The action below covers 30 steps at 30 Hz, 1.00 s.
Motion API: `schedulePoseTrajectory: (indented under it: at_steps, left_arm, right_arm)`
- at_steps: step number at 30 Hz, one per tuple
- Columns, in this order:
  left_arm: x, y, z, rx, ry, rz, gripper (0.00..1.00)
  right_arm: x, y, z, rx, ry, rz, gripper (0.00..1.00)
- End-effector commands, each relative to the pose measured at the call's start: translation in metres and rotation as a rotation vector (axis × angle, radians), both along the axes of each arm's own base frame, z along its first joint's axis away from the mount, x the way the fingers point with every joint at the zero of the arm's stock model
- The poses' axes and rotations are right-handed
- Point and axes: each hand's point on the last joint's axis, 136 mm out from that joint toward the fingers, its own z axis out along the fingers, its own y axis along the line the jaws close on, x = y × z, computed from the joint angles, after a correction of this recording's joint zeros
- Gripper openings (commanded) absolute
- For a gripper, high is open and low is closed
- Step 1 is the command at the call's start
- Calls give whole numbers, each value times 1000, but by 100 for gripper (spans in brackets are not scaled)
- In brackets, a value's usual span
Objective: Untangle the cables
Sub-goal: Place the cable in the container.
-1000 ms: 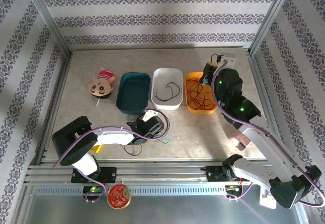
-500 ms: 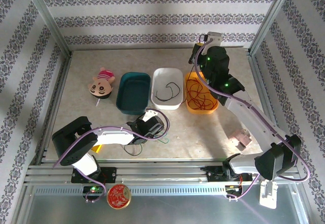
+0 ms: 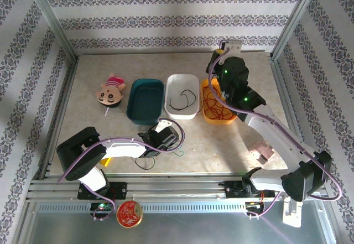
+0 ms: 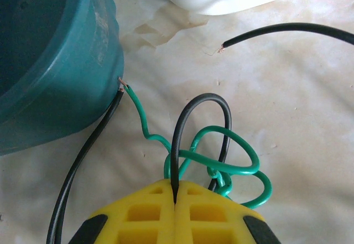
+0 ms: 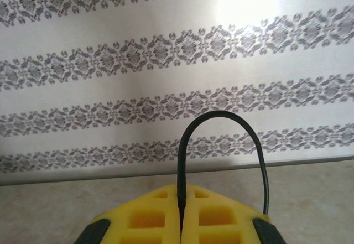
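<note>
The cables lie in several places. My left gripper [image 4: 175,200], low over the table in front of the teal bin [image 4: 50,61], is shut on a black cable [image 4: 182,122] that loops through a curly green cable [image 4: 232,166]. In the top view this gripper [image 3: 164,136] sits at the front centre. My right gripper [image 5: 181,213] is shut on another black cable [image 5: 221,115], which arches up in front of the back wall. It hangs raised [image 3: 215,67] over the far end of the orange bin [image 3: 218,121], which holds a red cable [image 3: 213,103].
A white bin [image 3: 181,78] with a black cable [image 3: 182,100] stands between the teal bin [image 3: 145,101] and the orange one. A plush toy [image 3: 110,92] lies at the left. A small pink object [image 3: 261,152] rests at the right front. Loose black cable ends [image 4: 276,31] lie near the left gripper.
The right arm has swung left and toward the back wall, carrying its black cable above the orange bin's far end. The left arm has not moved.
</note>
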Motion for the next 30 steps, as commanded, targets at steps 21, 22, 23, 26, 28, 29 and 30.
schedulePoseTrajectory:
  at_steps: [21, 22, 23, 26, 28, 29, 30]
  left_arm:
    - [1, -8, 1, 30, 5, -20, 0]
    - [0, -8, 1, 32, 6, -21, 0]
    - [0, -7, 1, 32, 5, -20, 0]
    - [1, -8, 2, 26, 2, -18, 0]
    - [0, -8, 1, 31, 5, -23, 0]
    - [0, -8, 2, 30, 4, -23, 0]
    - [1, -8, 1, 31, 4, -24, 0]
  right_arm:
    - [-42, -7, -71, -90, 116, 46, 0]
    - [-44, -4, -73, -94, 121, 53, 0]
    - [-47, -4, -73, -99, 120, 51, 0]
    - [-56, -7, -65, -80, 104, 48, 0]
    - [-63, -10, -53, -48, 84, 55, 0]
    - [-66, -11, -45, -30, 73, 64, 0]
    - [-70, -12, -37, -11, 59, 71, 0]
